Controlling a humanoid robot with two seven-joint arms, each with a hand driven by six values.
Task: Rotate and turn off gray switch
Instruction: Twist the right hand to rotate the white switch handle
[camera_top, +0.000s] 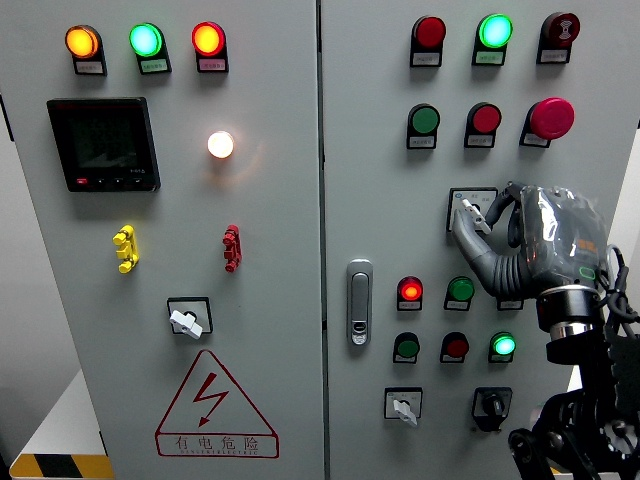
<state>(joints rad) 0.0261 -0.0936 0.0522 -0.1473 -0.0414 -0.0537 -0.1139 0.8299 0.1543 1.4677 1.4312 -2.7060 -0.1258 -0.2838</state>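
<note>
The gray rotary switch (468, 209) sits in a black square frame on the right door, under the green and red round buttons. Its light knob is tilted, pointing up-left. My right hand (480, 218) comes up from the lower right and covers the lower left part and lower right edge of the frame. The thumb (464, 238) lies under the knob and a finger (497, 200) curls over it from the right, so the hand pinches the knob. The left arm does not show.
Two similar gray switches sit elsewhere: one on the left door (187, 320) and one low on the right door (402, 407), next to a black switch (490, 405). Lit lamps and buttons surround the hand. A door handle (359, 302) stands left of it.
</note>
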